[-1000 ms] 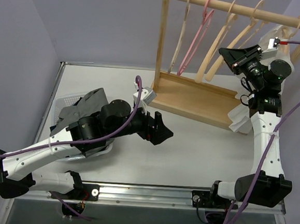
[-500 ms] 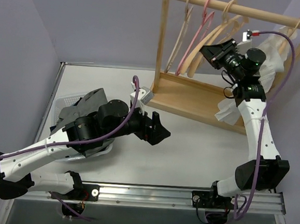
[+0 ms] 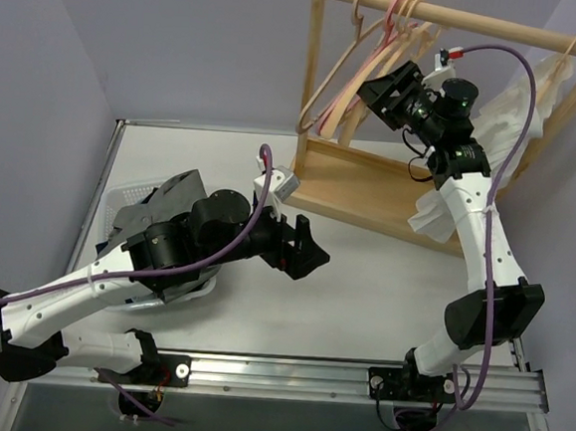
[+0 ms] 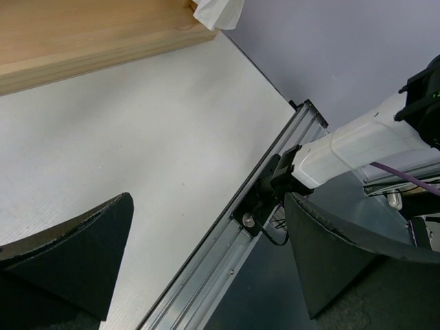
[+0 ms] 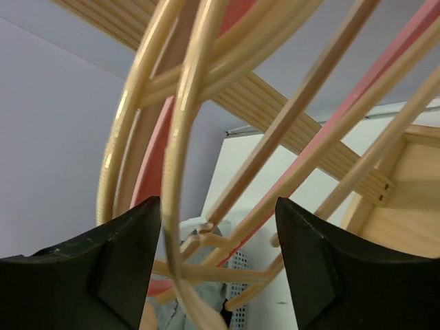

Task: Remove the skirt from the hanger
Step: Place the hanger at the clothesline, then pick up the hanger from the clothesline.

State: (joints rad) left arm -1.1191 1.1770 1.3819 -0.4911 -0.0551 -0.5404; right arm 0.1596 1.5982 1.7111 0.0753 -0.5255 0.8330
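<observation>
Several pale wooden hangers (image 3: 341, 80) hang bunched at the left end of the rack's rail, and nothing hangs on them. My right gripper (image 3: 380, 87) is raised among them with its jaws open. In the right wrist view (image 5: 216, 206) the curved arm of one hanger (image 5: 175, 172) passes between the fingers, close to the left finger (image 5: 124, 247). A dark grey garment lies in the basket at the left, mostly hidden under my left arm. My left gripper (image 3: 300, 251) (image 4: 206, 206) hovers open above the bare table, holding nothing.
The wooden rack has a top rail (image 3: 482, 26) and a base board (image 3: 370, 187). A pink plastic hanger (image 3: 379, 48) hangs among the wooden ones. A white skirt (image 3: 522, 99) hangs at the rail's right end. The white mesh basket (image 3: 118, 198) stands at the table's left.
My right arm has swept left along the rail, pushing the hangers together at the left end, and its jaws have opened. The left arm has not moved.
</observation>
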